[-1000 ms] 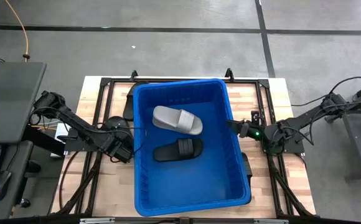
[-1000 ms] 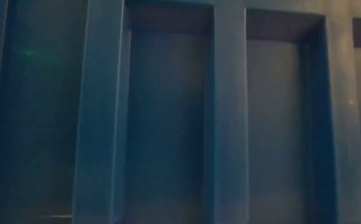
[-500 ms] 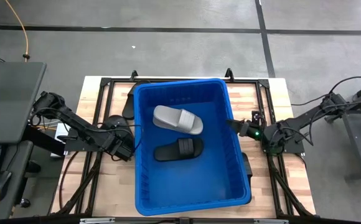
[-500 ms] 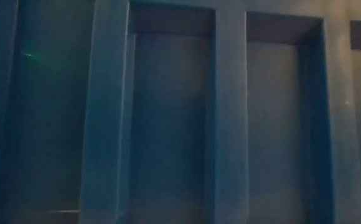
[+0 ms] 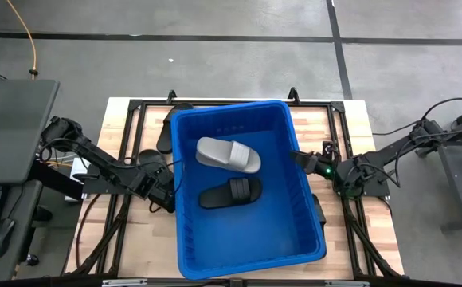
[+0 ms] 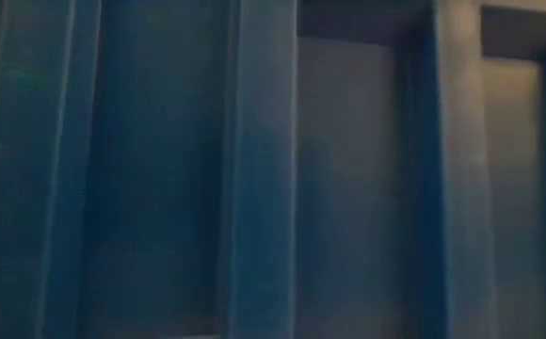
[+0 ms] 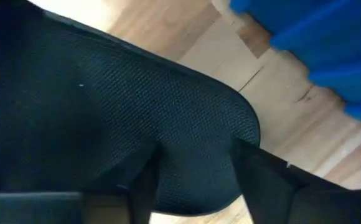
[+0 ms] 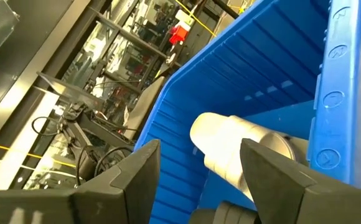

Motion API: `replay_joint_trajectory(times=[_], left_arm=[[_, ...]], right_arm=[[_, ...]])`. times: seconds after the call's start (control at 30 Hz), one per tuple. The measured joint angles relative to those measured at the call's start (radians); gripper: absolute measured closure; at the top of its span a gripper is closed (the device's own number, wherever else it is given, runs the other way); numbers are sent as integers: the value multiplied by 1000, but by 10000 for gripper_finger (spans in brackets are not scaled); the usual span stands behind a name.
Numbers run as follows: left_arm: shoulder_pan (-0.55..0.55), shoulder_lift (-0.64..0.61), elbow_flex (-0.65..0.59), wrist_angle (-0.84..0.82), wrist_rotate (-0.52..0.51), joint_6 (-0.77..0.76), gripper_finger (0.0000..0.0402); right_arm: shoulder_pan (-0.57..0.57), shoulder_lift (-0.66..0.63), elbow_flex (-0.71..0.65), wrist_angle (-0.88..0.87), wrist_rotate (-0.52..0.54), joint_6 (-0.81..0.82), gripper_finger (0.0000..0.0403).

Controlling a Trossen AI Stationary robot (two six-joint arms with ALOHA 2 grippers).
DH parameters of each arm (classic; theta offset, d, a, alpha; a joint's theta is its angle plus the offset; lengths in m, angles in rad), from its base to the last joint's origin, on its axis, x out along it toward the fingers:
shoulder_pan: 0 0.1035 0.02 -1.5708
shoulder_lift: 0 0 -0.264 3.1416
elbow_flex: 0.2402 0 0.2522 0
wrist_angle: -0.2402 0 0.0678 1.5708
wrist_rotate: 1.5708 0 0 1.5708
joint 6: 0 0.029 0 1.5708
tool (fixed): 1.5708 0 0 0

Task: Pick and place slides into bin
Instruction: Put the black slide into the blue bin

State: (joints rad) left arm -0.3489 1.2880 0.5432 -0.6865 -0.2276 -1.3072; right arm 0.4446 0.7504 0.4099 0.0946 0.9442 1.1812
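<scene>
A: Step in hand? Left gripper (image 5: 166,199) is working low on the desk (image 5: 334,127), right against the bin's (image 5: 299,171) left wall, going for a black slide (image 7: 137,124).
B: Holding it?
A: Not yet. In the left wrist view the dark textured sole is filling the frame and sitting between the two fingers (image 7: 255,180), so the jaws are closing narrow around it. Call it closing in, not yet gripping.
B: Right gripper (image 5: 301,160)?
A: Hanging at the bin's right rim, jaws standing apart, nothing between them. Its wrist view is looking across the bin at the grey slide (image 5: 228,153).
B: What's already in?
A: That grey slide and a black one (image 5: 229,192) are lying on the bin floor. More dark slides (image 5: 166,131) are lying on the desk left of the bin.
B: Next move?
A: Probably gripping it, lifting clear of the tall wall, then swinging over and releasing.
B: Hard to see?
A: Low view is all blue bin wall. From above, the arm and rim are hiding the left jaws.
</scene>
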Motion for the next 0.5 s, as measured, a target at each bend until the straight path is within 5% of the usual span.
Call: replay_joint_trajectory(times=[0.33,0.5], left_arm=[[-27,-13,-13,-4,75,-34,385],[-64,-6,22,46,271,-60,392]], right_arm=[[1,1,-1,7,10,-18,190],[1,2,-1,8,16,-23,194]])
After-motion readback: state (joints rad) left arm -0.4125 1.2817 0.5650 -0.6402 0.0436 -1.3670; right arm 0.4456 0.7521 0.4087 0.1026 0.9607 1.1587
